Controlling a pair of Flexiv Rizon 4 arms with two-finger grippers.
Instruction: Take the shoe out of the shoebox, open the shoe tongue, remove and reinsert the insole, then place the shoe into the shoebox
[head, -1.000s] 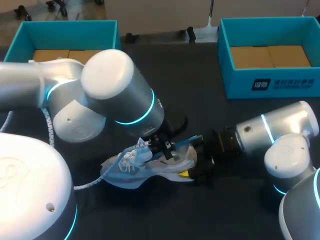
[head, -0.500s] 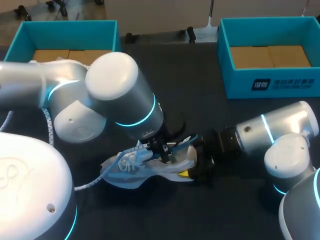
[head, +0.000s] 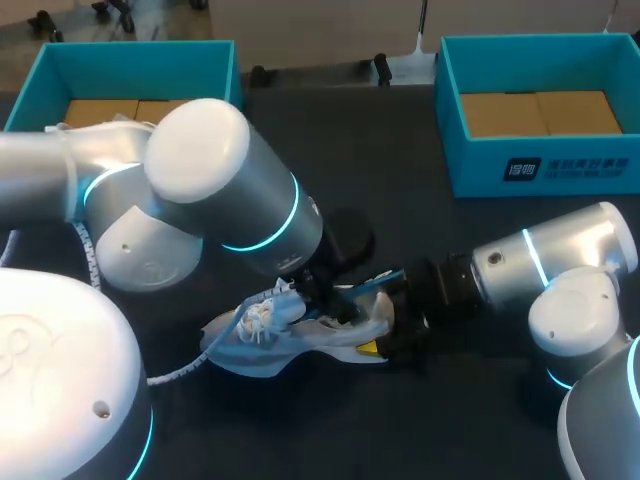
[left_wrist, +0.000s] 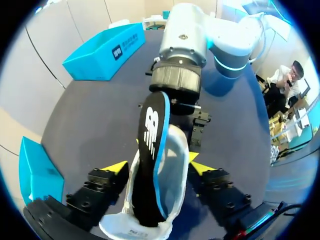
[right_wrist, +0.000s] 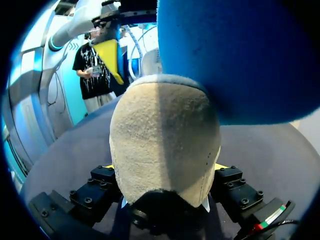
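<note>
A pale blue and white shoe (head: 265, 338) stands upright on the dark table. Its insole (head: 374, 283), dark on top and blue underneath, pokes out of the shoe's opening at the heel end. My left gripper (head: 322, 298) hangs over the shoe. In the left wrist view that gripper (left_wrist: 157, 167) is open, its yellow tips flanking the shoe (left_wrist: 175, 167), and the insole (left_wrist: 150, 145) sticks out of the opening. My right gripper (head: 386, 336) is at the heel. In the right wrist view its fingers (right_wrist: 165, 170) press the beige heel (right_wrist: 165, 135) from both sides, under the blue insole (right_wrist: 240, 55).
One teal shoebox (head: 480, 175) stands at the back right and another (head: 130, 58) at the back left, both showing brown cardboard inside. A white coiled cable (head: 175, 370) runs by the shoe's toe. My left arm's thick links hang over the table's left middle.
My left gripper has opened and let go of the insole, which still sticks out of the shoe. The left arm has shifted a little to the left. The right arm has not moved.
</note>
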